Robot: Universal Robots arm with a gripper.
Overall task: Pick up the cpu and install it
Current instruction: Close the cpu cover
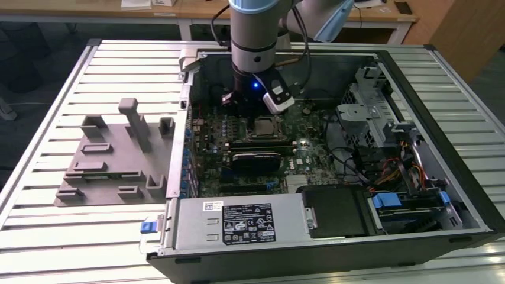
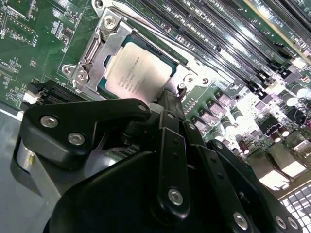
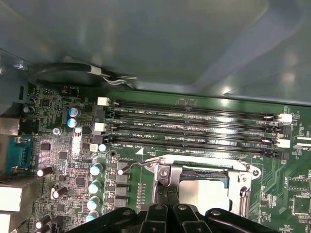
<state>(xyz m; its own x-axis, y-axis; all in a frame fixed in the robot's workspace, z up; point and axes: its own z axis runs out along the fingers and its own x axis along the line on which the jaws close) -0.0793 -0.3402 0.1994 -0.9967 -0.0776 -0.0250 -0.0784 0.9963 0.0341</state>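
Note:
The cpu [image 1: 264, 126] lies flat in its socket on the green motherboard [image 1: 308, 160] inside the open computer case. Its pale silver top [image 2: 138, 73] is framed by the metal socket bracket [image 2: 97, 46], and it also shows in the first wrist view [image 3: 204, 191]. My gripper [image 1: 251, 114] hangs just above the socket's edge, beside the cpu. Its black fingers [image 2: 170, 99] stand together with nothing between them. Their tips [image 3: 167, 194] sit at the bracket's rim, near the thin wire lever [image 3: 141, 164].
A grey holder fixture [image 1: 110, 160] stands on the slatted table at the exterior view's left. Inside the case are a black module [image 1: 256, 158], the power supply [image 1: 236, 222] and a drive cage [image 1: 371, 106]. Memory slots [image 3: 194, 128] run beside the socket.

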